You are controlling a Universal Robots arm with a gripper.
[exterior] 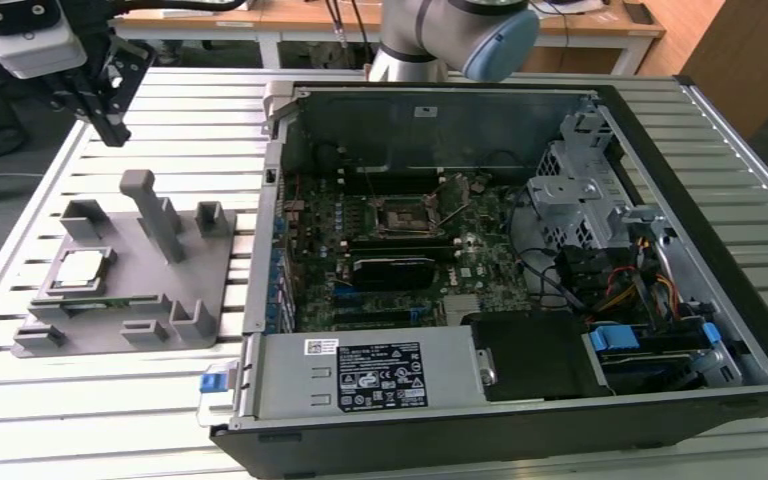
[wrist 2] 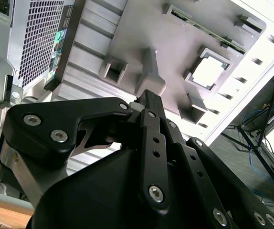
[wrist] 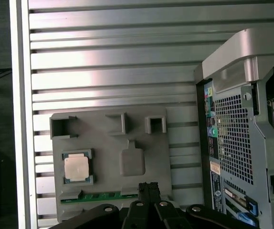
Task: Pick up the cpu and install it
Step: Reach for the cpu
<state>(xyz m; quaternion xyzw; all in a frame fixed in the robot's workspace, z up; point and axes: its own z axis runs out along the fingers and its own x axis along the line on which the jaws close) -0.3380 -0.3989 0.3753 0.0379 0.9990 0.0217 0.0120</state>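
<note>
**Ext. view.** Gripper (exterior: 112,128) hangs over the slatted metal table (exterior: 157,110) at the exterior view's left, past the far end of the grey fixture (exterior: 131,290). It is clear of the surface and touches nothing. Jaws look closed, fingers pressed together and holding nothing. The cpu (exterior: 80,268) lies flat, silver top up, in a square recess on the part of the fixture toward the exterior view's left. It is well apart from the gripper. A tall post (exterior: 157,215) stands upright approx. mid-fixture. An open PC case (exterior: 704,200) lies on its side just beside the fixture, on the exterior view's right. The socket (exterior: 398,215) sits w/ its metal frame mid-motherboard. Arm (exterior: 458,30) rises behind the case.

**2nd wrist view.** Black gripper (wrist 2: 146,95) linkage is in the foreground, fingers meeting at the tip, jaws shut. Beyond the tip is the fixture (wrist 2: 142,33) w/ its post (wrist 2: 149,71). The cpu (wrist 2: 208,71) is bright in its recess and apart from the tip. Perforated rear panel of the PC case (wrist 2: 32,38) is at the frame edge.

**1st wrist view.** Looking down on the table (wrist: 113,57). Gripper (wrist: 149,187) tips are together over the fixture (wrist: 108,143) edge, near a green strip (wrist: 103,195) lying in a slot. The cpu (wrist: 76,168) is seated square in its recess w/ corner tabs round it, beside the post (wrist: 132,160) and not touched by the fingers. PC case (wrist: 242,143) rear grille is alongside the fixture.
</note>
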